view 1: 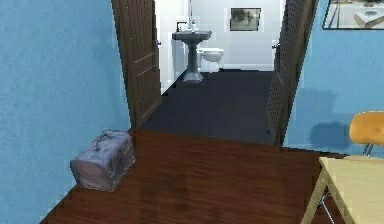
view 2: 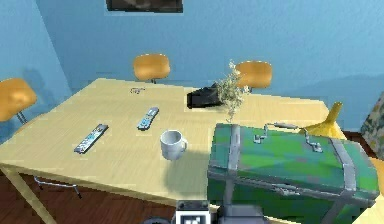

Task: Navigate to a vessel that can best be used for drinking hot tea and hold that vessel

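Mug (view 2: 173,144) sitting on tabletop (view 2: 60,130) toward near edge, between remotes (view 2: 91,138) and case (view 2: 290,160). Navigation looking done; reaching and grasping remaining. Gripper (view 2: 165,217) peeking below mug; cannot tell whether holding anything.

A white mug (view 2: 172,145) stands upright on the pale wooden table (view 2: 110,105), just below centre in the arm side view.

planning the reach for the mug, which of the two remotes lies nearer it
The remote just up-left of the white mug; the other remote lies farther toward the arm side view's left.
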Motion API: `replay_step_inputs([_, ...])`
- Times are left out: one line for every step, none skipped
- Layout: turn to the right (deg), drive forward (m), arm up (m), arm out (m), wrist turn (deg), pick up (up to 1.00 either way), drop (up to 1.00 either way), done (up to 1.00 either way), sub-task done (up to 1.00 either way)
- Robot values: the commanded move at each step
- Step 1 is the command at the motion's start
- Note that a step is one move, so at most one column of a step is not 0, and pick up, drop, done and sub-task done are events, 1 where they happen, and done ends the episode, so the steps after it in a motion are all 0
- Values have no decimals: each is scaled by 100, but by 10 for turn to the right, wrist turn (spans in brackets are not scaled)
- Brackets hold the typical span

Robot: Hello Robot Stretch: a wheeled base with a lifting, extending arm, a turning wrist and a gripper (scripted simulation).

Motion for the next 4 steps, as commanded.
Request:
replay_step_inputs([0, 0, 0, 34, 0, 0, 0, 0, 0])
replay_step_inputs([0, 0, 0, 0, 450, 0, 0, 0, 0])
replay_step_inputs([0, 0, 0, 0, 450, 0, 0, 0, 0])
replay_step_inputs([0, 0, 0, 0, 450, 0, 0, 0, 0])
